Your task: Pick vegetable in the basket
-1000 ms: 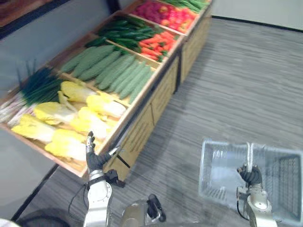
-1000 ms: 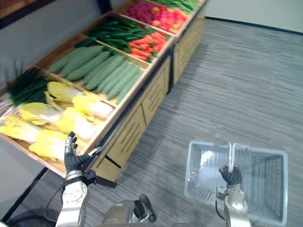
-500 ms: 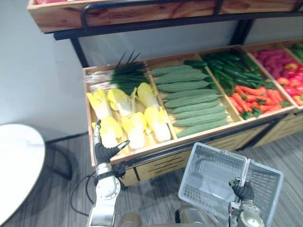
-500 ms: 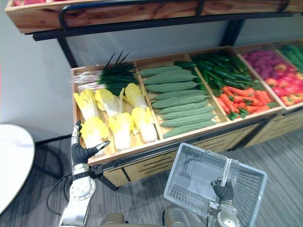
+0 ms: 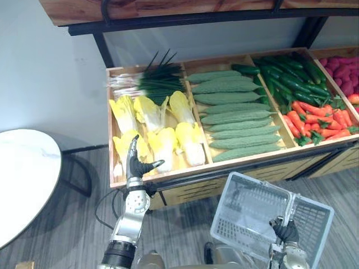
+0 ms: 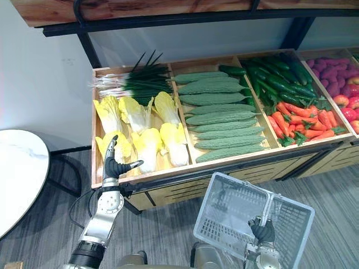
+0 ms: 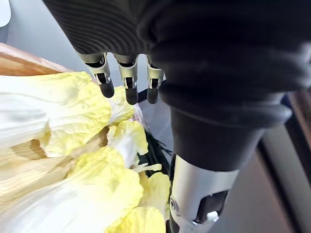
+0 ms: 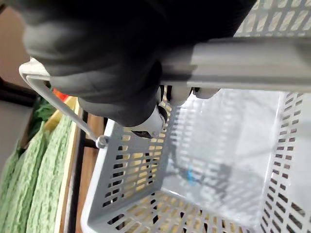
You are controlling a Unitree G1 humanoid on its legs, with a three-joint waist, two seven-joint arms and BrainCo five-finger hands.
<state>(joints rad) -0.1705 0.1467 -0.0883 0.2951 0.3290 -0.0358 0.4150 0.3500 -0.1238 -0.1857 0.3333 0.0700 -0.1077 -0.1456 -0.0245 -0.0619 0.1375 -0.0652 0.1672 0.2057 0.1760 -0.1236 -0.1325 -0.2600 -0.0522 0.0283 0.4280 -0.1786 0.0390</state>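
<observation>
Vegetable: we see the yellow cabbages (image 5: pixel 163 147) lying in the leftmost compartment, left of centre in the eye views, leaf ends towards the wall.
Left robot hand: the left robot hand (image 5: pixel 135 167) stands upright at the front edge of that compartment, with its fingers straight, its thumb spread sideways, and nothing in its grasp.
Basket: the grey mesh basket (image 5: pixel 241 216) hangs tilted at lower right, in front of the stand and above the floor.
Right robot hand: the right robot hand (image 5: pixel 287 231) is curled round the basket's handle (image 8: pixel 243 63).
Surface: the sloping wooden surface (image 5: pixel 188 192) has divided compartments. Green onions (image 5: pixel 151 81) lie behind the cabbages. To their right come bumpy pale-green gourds (image 5: pixel 230 115), then dark cucumbers (image 5: pixel 286 81) with carrots (image 5: pixel 314 117) in front of them.
Room: we see a striped grey floor (image 5: pixel 73 235), a pale wall (image 5: pixel 50 73), a wooden upper shelf (image 5: pixel 168 5) on black posts, and a round white table (image 5: pixel 22 179) at the left edge.
Wrist views: the left one shows dark fingertips (image 7: pixel 127 92) above the cabbage leaves. The right one shows the basket's slotted wall from inside, with the gourds beyond it.
Hard to make out: we cannot tell whether the fingertips touch the leaves. The red-purple produce (image 5: pixel 342 73) is cut off at the right edge.
</observation>
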